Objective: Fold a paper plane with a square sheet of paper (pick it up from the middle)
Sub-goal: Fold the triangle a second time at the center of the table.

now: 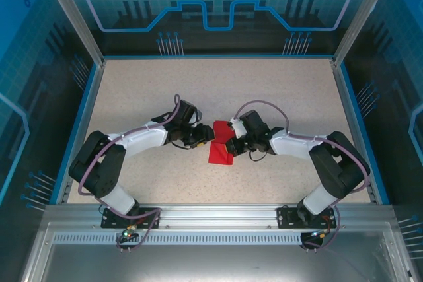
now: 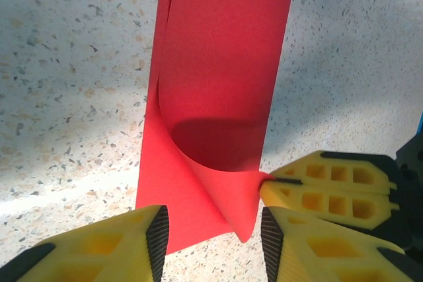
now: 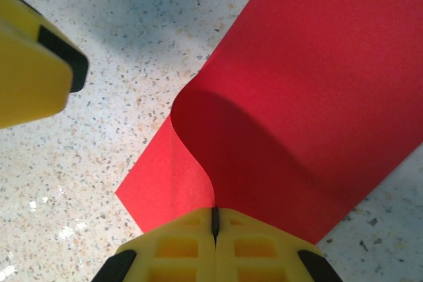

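Judging by how things lie, the task is already under way: the red sheet of paper [image 1: 217,155] is lying on the bench [image 1: 218,90] with one edge being held up and curled over the rest in a soft loop. A lengthwise fold is already made, but no wing or nose is showing, so the later folds of the plane are waiting to be made. The right tool [image 3: 215,222] is pinching that raised edge with its jaws closed tight on the paper; the curl is rising just in front of it and the flat part is stretching away beyond. The left tool [image 2: 211,229] is standing partly apart and gripping nothing, straddling the sheet's near corner, with the right tool just beside it.
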